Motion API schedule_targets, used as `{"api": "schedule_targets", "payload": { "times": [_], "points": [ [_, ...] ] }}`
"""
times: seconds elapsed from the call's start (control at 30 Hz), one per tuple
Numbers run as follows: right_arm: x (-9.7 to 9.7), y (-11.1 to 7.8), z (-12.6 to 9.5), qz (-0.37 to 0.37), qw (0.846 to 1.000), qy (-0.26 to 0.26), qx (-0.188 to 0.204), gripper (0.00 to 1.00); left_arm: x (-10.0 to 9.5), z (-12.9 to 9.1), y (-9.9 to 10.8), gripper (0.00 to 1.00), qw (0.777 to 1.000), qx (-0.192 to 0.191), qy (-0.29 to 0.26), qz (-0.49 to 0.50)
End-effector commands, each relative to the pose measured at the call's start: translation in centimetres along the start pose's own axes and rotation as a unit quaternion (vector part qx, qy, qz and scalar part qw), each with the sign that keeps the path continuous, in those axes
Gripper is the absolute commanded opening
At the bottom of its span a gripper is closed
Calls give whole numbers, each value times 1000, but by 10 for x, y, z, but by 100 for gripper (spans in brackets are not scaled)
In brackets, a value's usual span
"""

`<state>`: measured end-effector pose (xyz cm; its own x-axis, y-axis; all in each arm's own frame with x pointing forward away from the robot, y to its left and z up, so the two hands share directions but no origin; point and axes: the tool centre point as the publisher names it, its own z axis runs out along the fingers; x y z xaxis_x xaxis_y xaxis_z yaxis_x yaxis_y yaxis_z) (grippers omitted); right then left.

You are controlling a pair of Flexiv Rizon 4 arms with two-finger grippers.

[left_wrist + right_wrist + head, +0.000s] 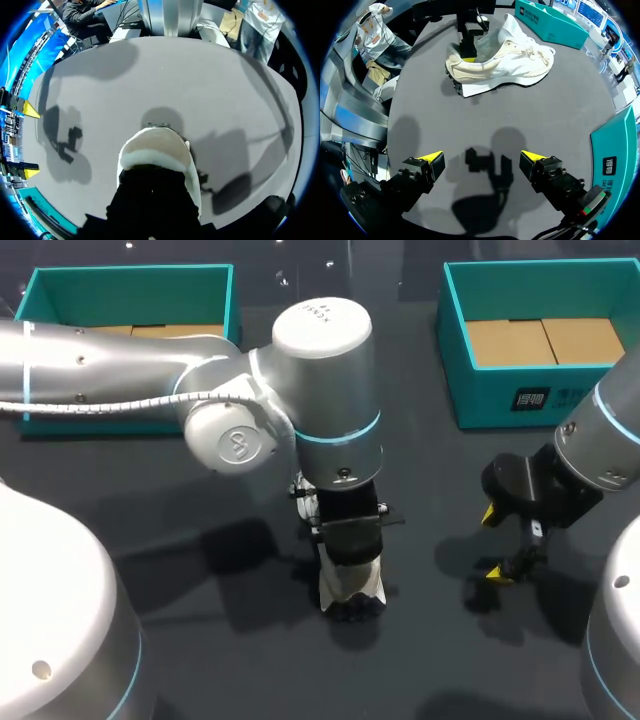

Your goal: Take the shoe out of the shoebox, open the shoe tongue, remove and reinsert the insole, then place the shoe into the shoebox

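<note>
Although the task ends in a box, the white and beige sneaker (350, 588) stands on its sole near the middle of the dark table (440, 660). It is well apart from both teal shoeboxes, the left shoebox (130, 285) and the right shoebox (540, 400), each showing brown cardboard inside. I judge the removal step done and the work on the tongue or insole in hand.

Left gripper (468, 54): it sits at the sneaker's beige end, at or in the opening, with my left arm's wrist directly above. In the head view the wrist hides the contact. In its own wrist view only a dark mass shows over that rounded end. I cannot tell whether it grips anything. The placement would suit either pinning the sneaker or reaching inside for the insole.

Right gripper (485, 159): it is spread wide and holds nothing, hovering over the table beside the sneaker and apart from it. Its camera faces the sneaker's side and laces. I judge it is placed clear to give the left arm room, yet near enough to steady the sneaker.

Risk: an unpinned sneaker may tip or slide when the insole is pulled.
</note>
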<state>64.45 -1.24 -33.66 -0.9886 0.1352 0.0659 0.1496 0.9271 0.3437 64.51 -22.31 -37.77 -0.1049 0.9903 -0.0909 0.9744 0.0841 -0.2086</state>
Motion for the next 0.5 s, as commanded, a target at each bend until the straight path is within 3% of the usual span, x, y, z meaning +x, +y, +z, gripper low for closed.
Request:
{"api": "schedule_targets", "payload": {
  "times": [0.03,0.27,0.5],
  "points": [
    [2,-1,0,0,1000,-1,-1,100,-15,29,13,0,999,11,32,-7],
    [2,-1,0,0,1000,-1,-1,100,-6,38,31,0,999,-7,39,-24],
    [2,-1,0,0,1000,-1,-1,100,2,11,36,0,998,-37,16,-38]
  ]
}}
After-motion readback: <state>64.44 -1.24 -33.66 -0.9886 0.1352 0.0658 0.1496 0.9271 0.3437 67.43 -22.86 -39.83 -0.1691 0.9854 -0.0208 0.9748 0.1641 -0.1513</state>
